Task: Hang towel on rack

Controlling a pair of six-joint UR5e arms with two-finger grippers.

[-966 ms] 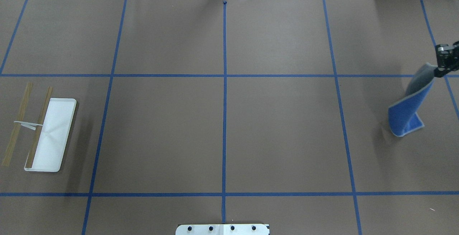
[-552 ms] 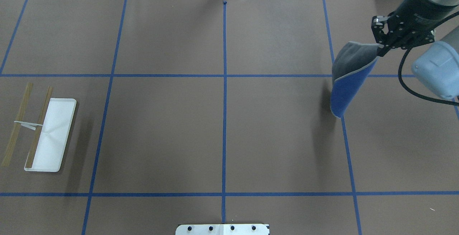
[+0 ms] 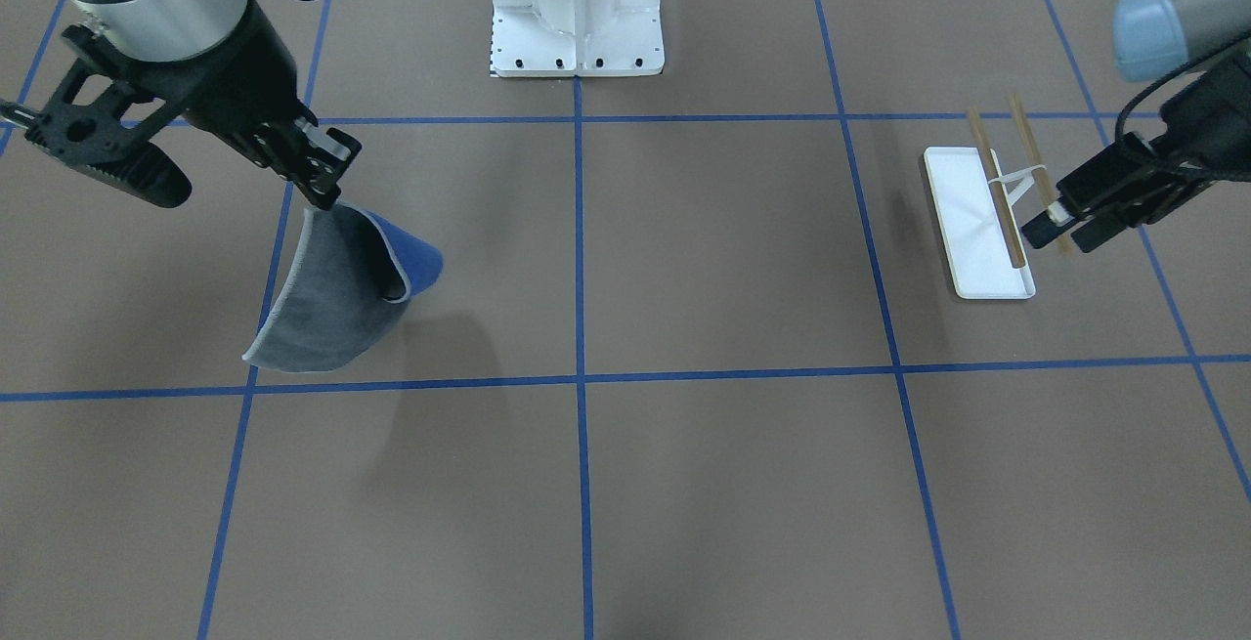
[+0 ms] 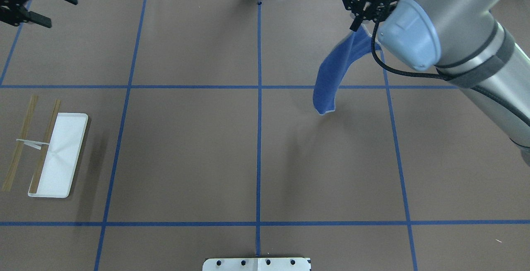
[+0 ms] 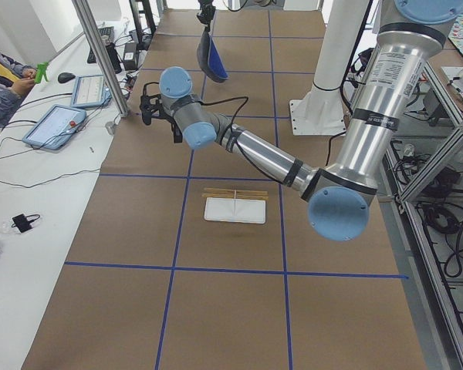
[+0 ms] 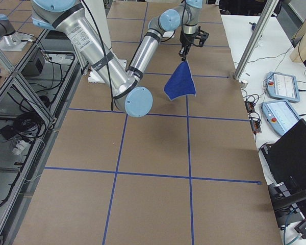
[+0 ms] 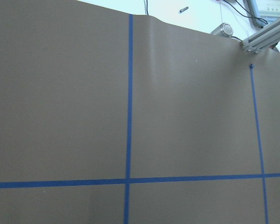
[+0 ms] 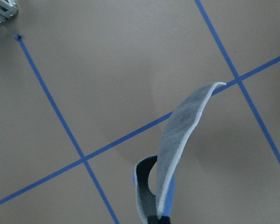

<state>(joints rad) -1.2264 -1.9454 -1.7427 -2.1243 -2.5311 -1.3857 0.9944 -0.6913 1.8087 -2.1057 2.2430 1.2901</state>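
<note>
A small square towel [image 4: 331, 70] of soft cloth, blue on one face and dark grey on the other, with light grey stitched edging, is pinched at one upper corner by the fingers of the right arm [image 4: 356, 26], which are pressed together on it. The towel is held in the air over the far right part of the brown paper-covered surface [image 4: 186, 159], which is marked with blue tape lines. The cloth hangs down freely and is curled. Its blue face is seen from the overhead view and its grey face [image 3: 327, 313] from the front-facing view, and its shadow is cast on the surface below. The rack [image 4: 58, 155], a small stand with a white rectangular tray base, thin white supports and two parallel brown wooden rods, is placed on the left side of the surface, well apart from the towel. Nothing is hung on the rods. The fingers of the left arm [image 4: 37, 21] are spread and nothing is held between them. They are kept high near the far left corner, apart from the rack.
</note>
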